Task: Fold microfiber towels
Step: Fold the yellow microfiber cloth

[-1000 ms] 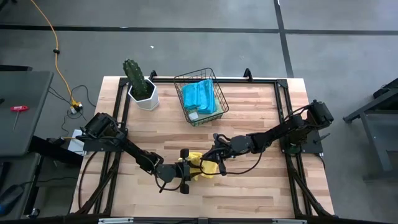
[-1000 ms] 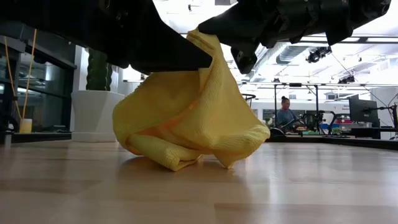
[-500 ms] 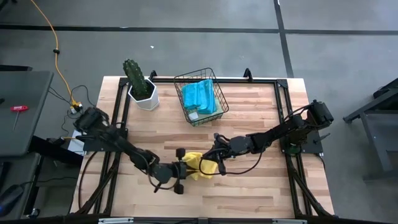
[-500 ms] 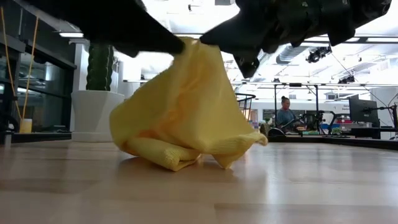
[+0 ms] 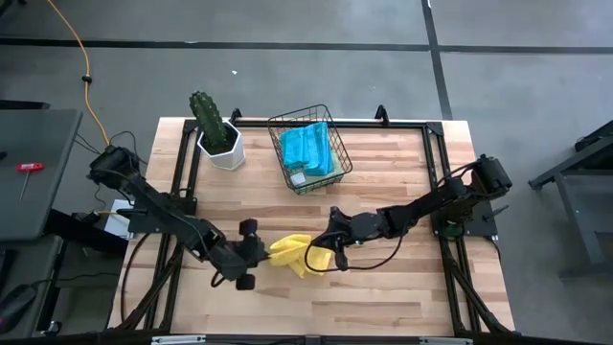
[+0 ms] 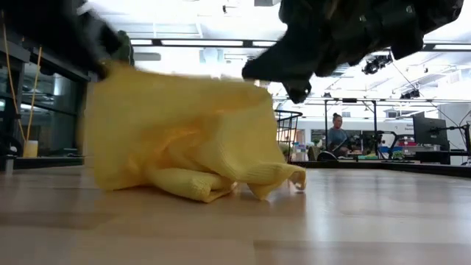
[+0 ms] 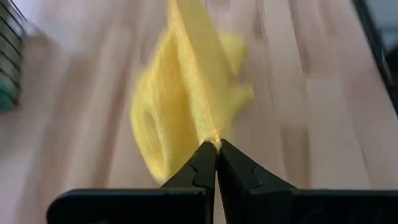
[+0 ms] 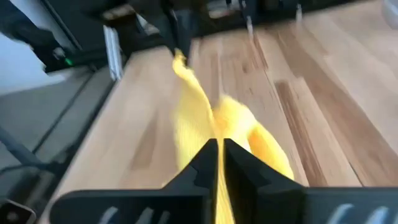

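Observation:
A yellow microfiber towel (image 5: 290,252) hangs stretched between my two grippers near the middle of the table, with its lower folds (image 6: 199,184) resting on the wood. My left gripper (image 5: 265,251) is shut on the towel's left end, and my right gripper (image 5: 319,254) is shut on its right end. Teal-blue towels (image 5: 306,146) lie in a black wire basket (image 5: 330,172) at the far side. My left gripper pinches a raised corner of the yellow towel (image 7: 214,132) between its two fingertips (image 7: 202,163). It comes slanting down from the table's left side. The cloth runs from it toward the other gripper, and its lower part lies on the table. My right gripper pinches the towel's upper edge (image 8: 215,127) between its two fingers (image 8: 205,163). It comes from the table's right, almost level. The cloth runs on from the fingers to my left gripper (image 8: 177,46), sagging to the table below.
A cactus in a white pot (image 5: 218,134) stands at the far left, beside the wire basket. Black frame rails (image 5: 187,182) run along the left, right and far edges. Bare wood (image 5: 364,297) lies toward the near edge.
My left gripper has moved toward the table's left edge and risen, tipping less steeply and taking the towel's corner with it. The bunched, peaked towel has been drawn out wider between the two grippers. Its lower folds have stayed on the table.

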Robot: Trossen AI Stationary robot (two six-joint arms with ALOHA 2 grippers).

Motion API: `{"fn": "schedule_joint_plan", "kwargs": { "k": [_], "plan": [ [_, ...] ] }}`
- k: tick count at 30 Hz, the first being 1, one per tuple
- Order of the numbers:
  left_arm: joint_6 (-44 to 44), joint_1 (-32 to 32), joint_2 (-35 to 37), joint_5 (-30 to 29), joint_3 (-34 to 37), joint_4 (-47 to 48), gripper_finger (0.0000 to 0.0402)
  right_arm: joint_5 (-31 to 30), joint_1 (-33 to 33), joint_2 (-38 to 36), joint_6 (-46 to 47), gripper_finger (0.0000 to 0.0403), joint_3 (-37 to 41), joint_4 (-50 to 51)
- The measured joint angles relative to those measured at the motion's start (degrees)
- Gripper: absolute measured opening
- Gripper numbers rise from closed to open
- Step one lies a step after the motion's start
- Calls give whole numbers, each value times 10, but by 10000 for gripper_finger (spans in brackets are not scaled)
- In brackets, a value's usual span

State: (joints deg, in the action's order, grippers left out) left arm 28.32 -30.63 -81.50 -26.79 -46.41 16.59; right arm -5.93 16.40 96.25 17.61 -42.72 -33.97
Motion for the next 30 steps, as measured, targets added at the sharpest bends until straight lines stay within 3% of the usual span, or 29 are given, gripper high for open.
{"fn": "schedule_joint_plan", "kwargs": {
  "k": [4, 10, 14, 21, 30],
  "plan": [
    [30, -3, -11, 57, 1, 55, 0, 3, 1, 19, 3, 53, 0, 12],
    [45, -2, -15, 72, 1, 76, 0, 5, 19, 55, 16, 145, 0, 36],
    [45, -2, -15, 94, 1, 82, 0, 5, 33, 62, 49, 182, 0, 84],
    [60, -2, -15, 110, 1, 100, 0, 5, 65, 62, 121, 193, 0, 150],
    [60, -2, -15, 109, 1, 106, 0, -30, 89, 63, 119, 193, 0, 149]
  ]
}}
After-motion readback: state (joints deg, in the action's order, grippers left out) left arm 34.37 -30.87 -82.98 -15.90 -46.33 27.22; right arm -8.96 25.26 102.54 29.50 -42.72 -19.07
